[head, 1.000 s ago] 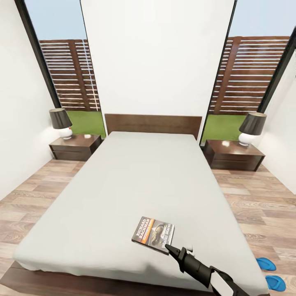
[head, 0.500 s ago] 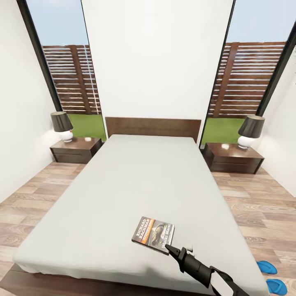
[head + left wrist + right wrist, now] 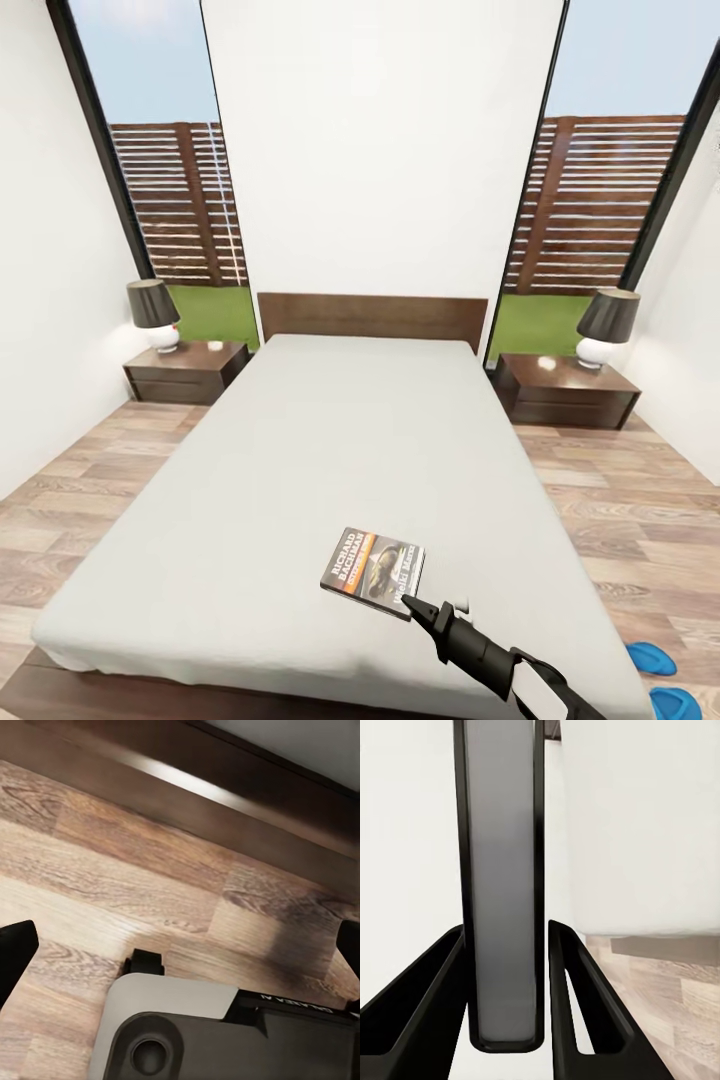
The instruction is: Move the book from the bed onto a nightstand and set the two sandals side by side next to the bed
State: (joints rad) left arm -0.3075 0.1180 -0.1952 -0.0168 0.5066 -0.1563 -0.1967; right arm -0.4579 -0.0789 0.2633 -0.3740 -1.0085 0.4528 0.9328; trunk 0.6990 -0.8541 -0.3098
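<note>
Nothing placed yet, by my read. The book (image 3: pixel 373 572) is held up above the bed (image 3: pixel 330 440) near its foot, at my 6 o'clock. Both sandals (image 3: pixel 662 680) sit on the floor at 4 o'clock, beside the bed. My right gripper (image 3: pixel 506 1009) has its fingers clamped on the book's near edge. Left gripper (image 3: pixel 180 952) spread apart over floor. Book's long axis runs roughly 10-to-4, title end toward 10.
</note>
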